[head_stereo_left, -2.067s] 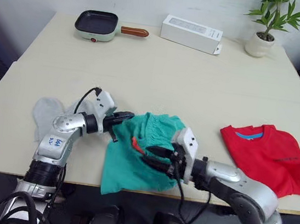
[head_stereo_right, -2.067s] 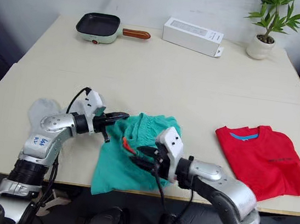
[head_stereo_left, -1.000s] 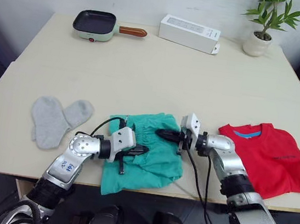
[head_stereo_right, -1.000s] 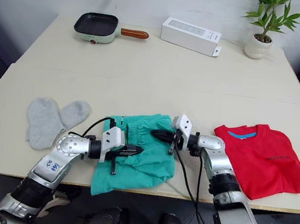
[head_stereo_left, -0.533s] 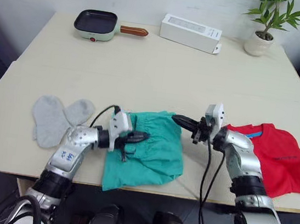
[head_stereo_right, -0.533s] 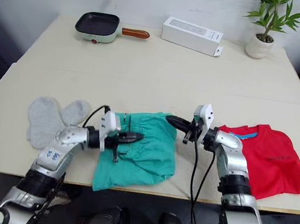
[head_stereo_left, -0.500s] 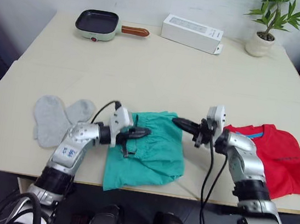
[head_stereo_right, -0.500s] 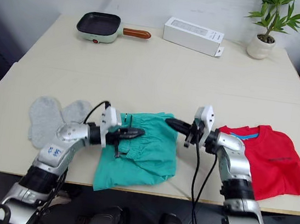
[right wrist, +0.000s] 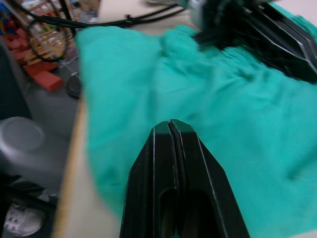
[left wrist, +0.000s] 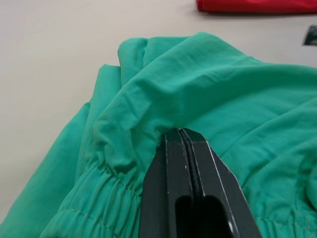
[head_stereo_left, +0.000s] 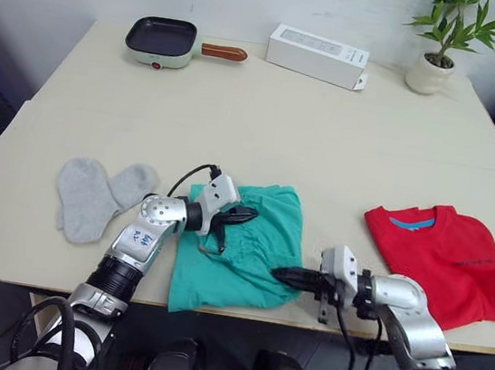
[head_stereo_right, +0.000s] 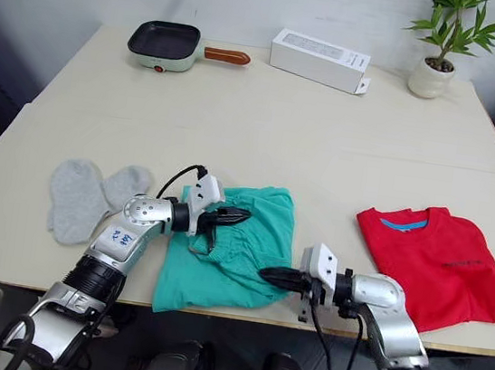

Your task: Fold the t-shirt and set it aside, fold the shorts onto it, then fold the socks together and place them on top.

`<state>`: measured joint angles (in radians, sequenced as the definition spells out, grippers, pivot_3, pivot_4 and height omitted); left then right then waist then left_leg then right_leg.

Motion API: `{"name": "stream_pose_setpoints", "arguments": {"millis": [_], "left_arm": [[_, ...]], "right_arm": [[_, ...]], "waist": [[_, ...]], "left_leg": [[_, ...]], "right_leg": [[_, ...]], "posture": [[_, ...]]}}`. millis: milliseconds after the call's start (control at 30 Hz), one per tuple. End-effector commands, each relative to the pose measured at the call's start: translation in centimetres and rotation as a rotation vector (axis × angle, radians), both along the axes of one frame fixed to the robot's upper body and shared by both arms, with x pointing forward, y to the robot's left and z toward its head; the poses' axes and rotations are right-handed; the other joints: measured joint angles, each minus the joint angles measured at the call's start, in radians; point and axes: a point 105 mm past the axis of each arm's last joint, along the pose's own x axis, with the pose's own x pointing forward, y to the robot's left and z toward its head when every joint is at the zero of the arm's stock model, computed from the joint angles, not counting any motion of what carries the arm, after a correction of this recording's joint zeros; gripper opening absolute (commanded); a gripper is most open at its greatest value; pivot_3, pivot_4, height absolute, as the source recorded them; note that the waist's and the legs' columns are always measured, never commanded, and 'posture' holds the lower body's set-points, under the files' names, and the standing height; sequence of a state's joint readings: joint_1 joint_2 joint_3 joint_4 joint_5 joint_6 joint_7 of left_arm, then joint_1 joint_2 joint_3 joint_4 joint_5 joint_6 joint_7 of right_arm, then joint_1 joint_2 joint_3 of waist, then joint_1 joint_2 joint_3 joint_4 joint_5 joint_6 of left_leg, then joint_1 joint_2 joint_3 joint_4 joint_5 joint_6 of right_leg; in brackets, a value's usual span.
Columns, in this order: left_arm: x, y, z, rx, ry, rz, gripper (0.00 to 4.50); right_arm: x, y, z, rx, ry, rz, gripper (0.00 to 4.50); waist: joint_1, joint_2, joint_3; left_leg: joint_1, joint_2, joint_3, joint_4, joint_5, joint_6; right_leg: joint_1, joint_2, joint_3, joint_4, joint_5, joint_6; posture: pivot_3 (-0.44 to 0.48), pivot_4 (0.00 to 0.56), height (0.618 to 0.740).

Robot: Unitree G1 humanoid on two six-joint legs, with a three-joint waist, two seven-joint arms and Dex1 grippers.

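The shorts (head_stereo_left: 244,244) lie crumpled at the front edge of the tabletop (head_stereo_left: 266,114), between the socks (head_stereo_left: 96,194) on the robot's left and the t-shirt (head_stereo_left: 446,259) on its right. One lower corner of the shorts hangs over the tabletop edge.

Left pincer (head_stereo_left: 245,216): fingers pressed together, resting on the gathered waistband area at the upper left of the shorts. The left wrist view shows the tips against a raised fold of teal cloth; whether any cloth is pinched between them cannot be determined.

Right pincer (head_stereo_left: 286,273): fingers pressed together, tips at the lower right edge of the shorts, near the front of the tabletop. No cloth is visible between them.

The t-shirt lies folded, collar toward the far side. The socks lie flat, side by side and touching
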<state>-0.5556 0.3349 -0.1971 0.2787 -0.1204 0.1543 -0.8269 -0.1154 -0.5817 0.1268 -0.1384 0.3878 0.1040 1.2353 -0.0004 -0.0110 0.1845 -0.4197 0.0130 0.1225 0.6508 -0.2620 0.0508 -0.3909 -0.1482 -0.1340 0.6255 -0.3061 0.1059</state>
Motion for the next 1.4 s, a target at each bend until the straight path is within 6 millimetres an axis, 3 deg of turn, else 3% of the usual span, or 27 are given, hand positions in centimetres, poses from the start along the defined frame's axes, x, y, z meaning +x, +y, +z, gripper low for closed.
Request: {"name": "stream_pose_setpoints", "arguments": {"millis": [33, 167, 300, 367, 500, 633, 733, 800, 933, 1067, 1167, 1267, 1400], "left_arm": [[-0.9, 1.4, 0.7, -0.037, -0.020, -0.042, 0.00], [-3.1, 2.5, 2.2, -0.088, -0.082, -0.183, 0.00], [-3.9, 3.4, 1.9, -0.062, -0.090, -0.209, 0.00], [-4.0, 3.6, 1.7, -0.057, -0.091, -0.206, 0.00], [-3.5, 3.9, 0.4, -0.033, -0.089, -0.145, 0.00], [-3.2, 3.7, -0.5, -0.035, -0.074, -0.106, 0.00], [-3.2, 3.8, -1.1, -0.032, -0.057, -0.088, 0.00], [-3.3, 3.8, -1.3, -0.029, -0.052, -0.086, 0.00], [-3.2, 3.8, -0.9, -0.051, -0.050, -0.077, 0.00], [-3.2, 3.6, 0.1, -0.099, -0.052, -0.099, 0.00], [-4.1, 3.1, 1.9, -0.185, -0.009, -0.158, 0.00], [-5.7, 2.5, 3.6, -0.237, 0.043, -0.245, 0.58], [-7.3, 2.1, 5.9, -0.256, 0.008, -0.292, 1.83]], "right_arm": [[-0.7, -0.9, 2.6, 0.034, 0.099, -0.035, 0.02], [1.1, -2.9, 4.2, 0.134, 0.365, -0.183, 0.92], [2.4, -4.7, 3.1, 0.059, 0.760, -0.305, 2.34], [2.5, -4.8, 2.3, -0.041, 0.818, -0.319, 3.05], [5.3, -2.8, 1.8, -0.002, 0.901, -0.368, 4.46], [6.4, 0.4, 1.6, 0.009, 0.927, -0.325, 4.46], [7.3, 2.8, 1.8, 0.053, 0.932, -0.307, 3.76], [7.9, 3.6, 1.9, 0.076, 0.920, -0.315, 3.07], [7.8, 3.9, 1.8, 0.091, 0.899, -0.316, 1.57], [6.6, 4.0, 3.7, 0.158, 0.855, -0.227, 0.17], [5.1, 2.8, 6.4, 0.202, 0.783, -0.140, 0.04], [3.9, 0.9, 8.7, 0.205, 0.717, -0.096, 0.00], [2.6, -5.4, 12.7, 0.142, 0.569, -0.165, 0.00]], "waist": [[-0.005, 0.000, 0.000], [-0.003, 0.000, 0.000], [0.003, 0.000, 0.000], [0.006, 0.000, 0.000], [-0.003, 0.000, 0.000], [-0.007, 0.000, 0.000], [-0.009, 0.000, 0.000], [-0.009, 0.000, 0.000], [-0.008, 0.000, 0.000], [-0.007, 0.000, 0.000], [-0.004, 0.000, 0.000], [-0.003, 0.000, 0.000], [0.001, 0.001, 0.001]], "left_leg": [[0.000, 0.000, 0.000, 0.000, 0.000, 0.000], [0.000, 0.003, -0.002, 0.000, 0.000, -0.002], [-0.001, 0.003, -0.003, 0.000, 0.000, -0.002], [-0.001, 0.002, -0.004, 0.000, -0.001, -0.001], [-0.002, 0.002, -0.003, 0.000, -0.002, 0.000], [-0.001, 0.002, -0.002, 0.000, -0.001, -0.001], [-0.001, 0.002, -0.001, 0.000, -0.001, -0.001], [-0.001, 0.002, 0.000, 0.000, -0.001, -0.001], [-0.002, 0.002, 0.000, 0.000, -0.001, 0.000], [-0.001, 0.002, 0.000, 0.000, -0.001, 0.000], [-0.002, 0.002, 0.000, 0.000, -0.001, 0.000], [-0.004, 0.001, 0.000, 0.000, -0.002, 0.001], [-0.004, 0.001, -0.001, -0.001, -0.002, 0.001]], "right_leg": [[0.000, 0.000, 0.001, 0.000, 0.000, 0.000], [0.000, 0.000, 0.002, 0.000, 0.000, -0.003], [0.000, -0.002, 0.002, -0.002, 0.000, -0.004], [0.000, -0.003, 0.001, -0.003, 0.000, -0.005], [0.000, -0.002, 0.001, -0.004, 0.000, -0.004], [-0.001, 0.000, 0.000, -0.002, 0.000, -0.004], [-0.001, 0.000, 0.000, 0.000, 0.000, -0.004], [-0.001, 0.000, 0.000, 0.001, 0.000, -0.004], [-0.001, 0.000, 0.000, 0.003, 0.001, -0.004], [-0.001, 0.000, 0.000, 0.002, 0.001, -0.003], [-0.002, 0.000, 0.000, 0.002, 0.001, -0.003], [-0.002, 0.000, 0.001, 0.002, 0.001, -0.003], [-0.001, 0.000, 0.001, -0.002, 0.001, -0.002]], "posture": [[0.000, 0.150, 0.740], [0.000, 0.150, 0.740], [0.000, 0.150, 0.740], [0.000, 0.150, 0.740], [0.000, 0.150, 0.740], [0.000, 0.150, 0.740], [0.000, 0.150, 0.740], [0.000, 0.150, 0.740], [0.000, 0.150, 0.740], [0.000, 0.150, 0.740], [0.000, 0.150, 0.740], [0.000, 0.150, 0.740], [0.000, 0.150, 0.740]]}}
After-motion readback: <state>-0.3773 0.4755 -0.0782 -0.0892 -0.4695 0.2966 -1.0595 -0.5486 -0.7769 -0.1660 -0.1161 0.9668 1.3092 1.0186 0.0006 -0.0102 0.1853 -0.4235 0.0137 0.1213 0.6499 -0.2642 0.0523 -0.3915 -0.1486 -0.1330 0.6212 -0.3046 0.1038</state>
